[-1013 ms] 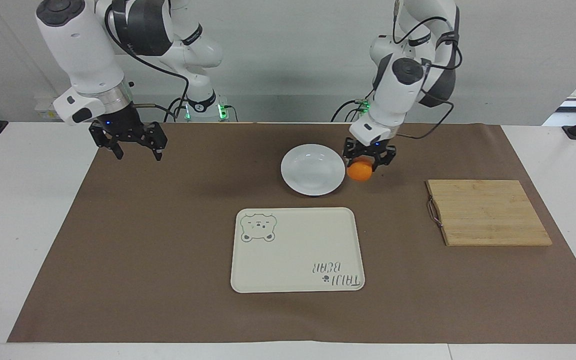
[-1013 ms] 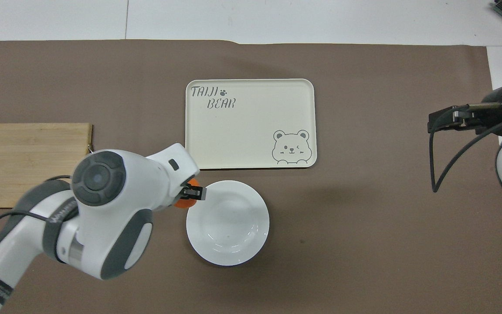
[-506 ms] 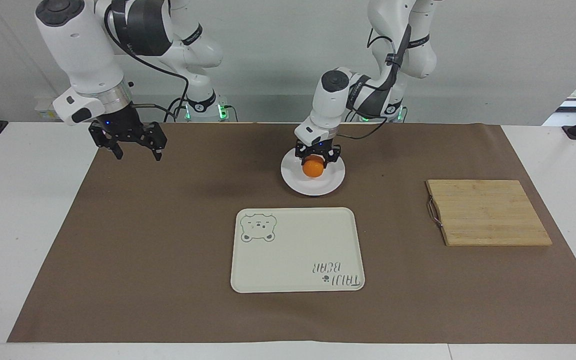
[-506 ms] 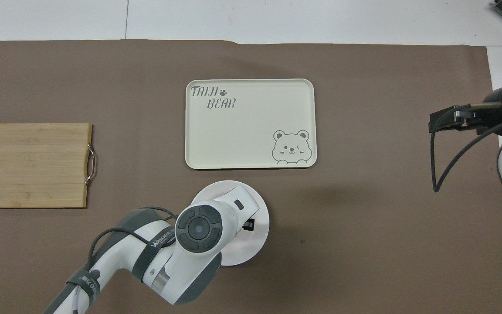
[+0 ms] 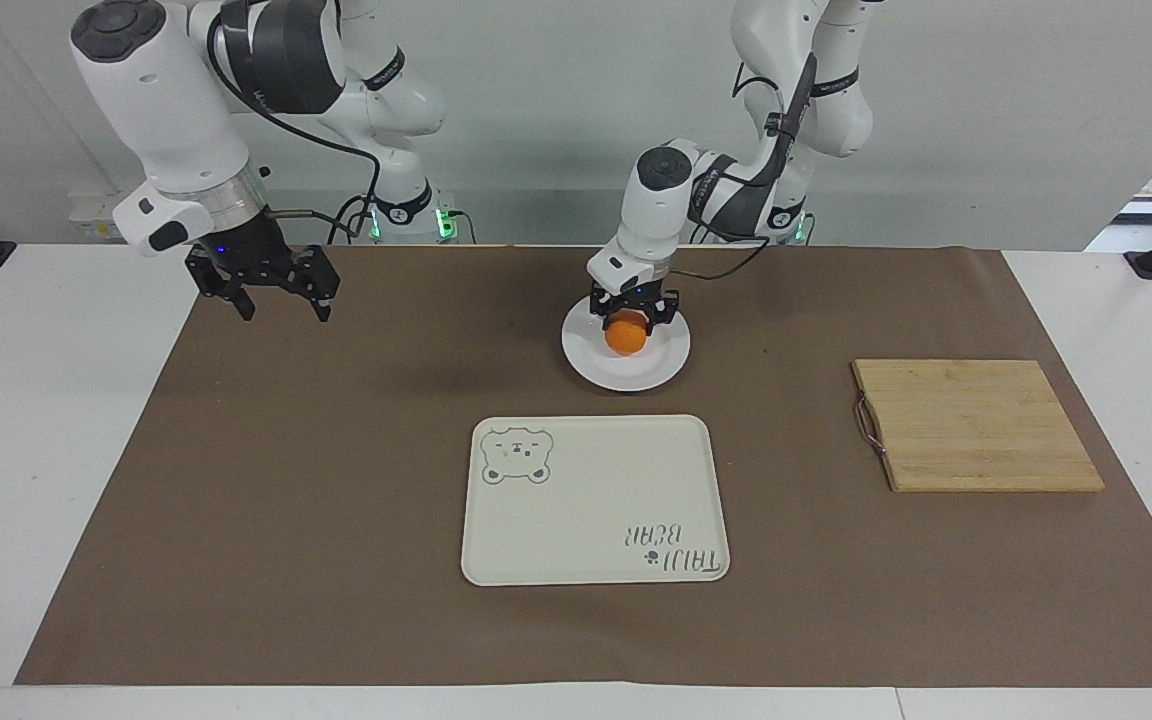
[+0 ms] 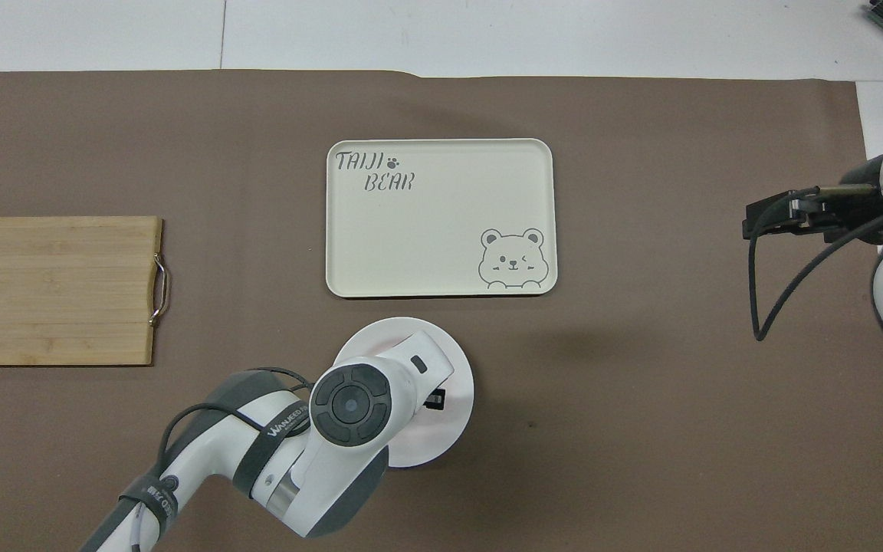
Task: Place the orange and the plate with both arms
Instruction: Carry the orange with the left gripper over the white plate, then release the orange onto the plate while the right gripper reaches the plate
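Over the plate point(image 5: 661, 370), my left gripper point(image 5: 633, 318) sits low with the orange point(image 5: 626, 335) between its fingers; can't tell if they still pinch it. Orange sits inside the rim. Tray point(image 5: 586, 520) lies just beside the plate, farther from me; board point(image 5: 976, 425) well apart. My right gripper point(image 5: 280, 298) waits spread over bare mat point(image 5: 336, 450).

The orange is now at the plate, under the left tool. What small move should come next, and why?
Probably the left tool should open fully and rise straight up. The orange sits low over the middle of the white plate, between the fingers, so it seems delivered. Whether it already rests on the plate I cannot tell. The right tool waits open over the mat at its own end.
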Tool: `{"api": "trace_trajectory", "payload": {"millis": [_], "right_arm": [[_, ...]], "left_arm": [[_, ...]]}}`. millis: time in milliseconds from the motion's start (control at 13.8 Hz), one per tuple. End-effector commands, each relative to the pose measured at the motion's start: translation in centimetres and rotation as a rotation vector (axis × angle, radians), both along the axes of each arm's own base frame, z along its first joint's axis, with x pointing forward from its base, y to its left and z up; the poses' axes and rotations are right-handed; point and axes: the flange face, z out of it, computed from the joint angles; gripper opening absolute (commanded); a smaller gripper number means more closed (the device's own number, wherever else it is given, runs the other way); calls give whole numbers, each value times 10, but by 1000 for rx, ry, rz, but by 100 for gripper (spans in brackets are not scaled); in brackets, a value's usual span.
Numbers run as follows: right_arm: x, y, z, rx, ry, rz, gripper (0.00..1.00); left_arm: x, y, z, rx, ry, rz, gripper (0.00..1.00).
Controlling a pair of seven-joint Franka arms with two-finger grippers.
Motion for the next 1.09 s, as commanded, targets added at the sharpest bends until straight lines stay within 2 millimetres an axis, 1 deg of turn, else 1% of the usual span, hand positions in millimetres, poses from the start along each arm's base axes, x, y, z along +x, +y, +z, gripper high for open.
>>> {"api": "trace_trajectory", "payload": {"millis": [0,72,217,289,362,434,579,651,723,796,868,940,1013], "right_arm": [[-12,6,-7,21,6,2,100],[-12,8,-17,20,15,5,100],[-14,17,-47,19,17,14,100],[-15,25,-61,18,14,26,100],[-16,26,-76,18,22,29,100],[-17,31,-91,19,31,36,100],[-23,52,-125,18,35,66,100],[-24,59,-140,21,40,80,100],[-28,75,-150,41,44,95,100],[-31,86,-163,77,67,93,100],[-34,93,-177,124,99,74,100],[-36,106,-187,170,121,81,100],[-42,118,-195,203,138,118,100]], "left_arm": [[-4,3,6,-18,-10,12,100],[-2,3,8,-22,-13,5,100],[6,5,20,-33,-25,7,100],[12,6,26,-39,-36,10,100],[21,10,34,-45,-52,22,100],[35,22,43,-47,-61,43,100],[63,50,67,-52,-76,24,100],[79,69,82,-60,-93,25,100],[93,85,96,-68,-113,23,100],[109,104,115,-77,-136,34,100],[123,120,134,-75,-142,32,100],[133,133,153,-67,-135,6,100],[142,151,168,-59,-124,-4,100]]}}
